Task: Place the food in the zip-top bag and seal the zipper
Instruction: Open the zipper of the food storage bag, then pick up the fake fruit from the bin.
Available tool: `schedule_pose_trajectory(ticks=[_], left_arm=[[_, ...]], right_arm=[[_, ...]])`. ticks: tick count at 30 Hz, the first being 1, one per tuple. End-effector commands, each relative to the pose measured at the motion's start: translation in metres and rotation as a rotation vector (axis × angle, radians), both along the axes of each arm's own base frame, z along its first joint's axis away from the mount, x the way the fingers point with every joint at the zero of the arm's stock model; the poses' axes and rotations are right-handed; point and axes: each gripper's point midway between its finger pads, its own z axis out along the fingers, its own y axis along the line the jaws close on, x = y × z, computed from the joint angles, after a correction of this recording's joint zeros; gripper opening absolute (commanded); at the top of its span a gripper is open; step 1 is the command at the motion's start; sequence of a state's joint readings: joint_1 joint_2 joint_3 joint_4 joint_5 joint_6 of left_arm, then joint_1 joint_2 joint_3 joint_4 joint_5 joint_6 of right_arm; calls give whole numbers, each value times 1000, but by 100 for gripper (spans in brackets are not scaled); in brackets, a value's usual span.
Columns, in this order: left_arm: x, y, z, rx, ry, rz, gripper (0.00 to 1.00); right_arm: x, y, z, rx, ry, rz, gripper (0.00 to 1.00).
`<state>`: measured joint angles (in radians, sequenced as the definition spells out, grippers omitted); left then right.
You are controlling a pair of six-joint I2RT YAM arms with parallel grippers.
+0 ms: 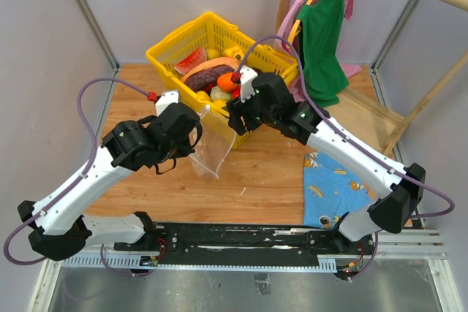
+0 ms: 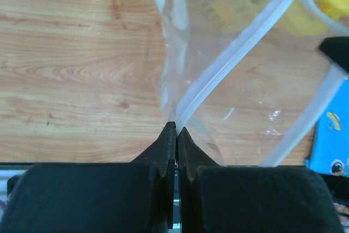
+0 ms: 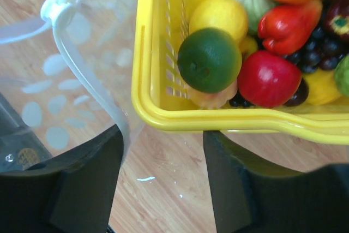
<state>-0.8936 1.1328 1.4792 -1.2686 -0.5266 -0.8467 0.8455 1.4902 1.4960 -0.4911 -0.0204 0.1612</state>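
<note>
The left gripper (image 2: 176, 126) is clenched tight on the zipper (image 2: 229, 64) at 1 end of the bag (image 2: 180, 36), which is held open above the table (image 2: 76, 53), just beside the basket (image 3: 163, 115). The right gripper (image 3: 163, 145) is released, jaws apart, with the zipper's other strip running against 1 finger. The food (image 3: 210, 59) lies piled in the basket.
</note>
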Motion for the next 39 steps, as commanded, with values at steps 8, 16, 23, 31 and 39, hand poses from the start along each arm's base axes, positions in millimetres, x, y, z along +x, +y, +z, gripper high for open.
schedule_pose_trajectory(ticks=[8,16,23,31,39], left_arm=[[-1,21,-3,52,7,106,0],[8,15,-13,79,26,120,0],[12,4,-20,82,38,85,0],[14,6,-15,66,24,89,0],[15,12,-10,55,-2,100,0]], right_arm=[[39,4,69,138,-112,116,81],[101,-14,37,53,-134,-42,92],[144,1,13,63,-175,-118,95],[175,21,29,116,-208,-147,95],[124,-9,23,90,-142,-121,96]])
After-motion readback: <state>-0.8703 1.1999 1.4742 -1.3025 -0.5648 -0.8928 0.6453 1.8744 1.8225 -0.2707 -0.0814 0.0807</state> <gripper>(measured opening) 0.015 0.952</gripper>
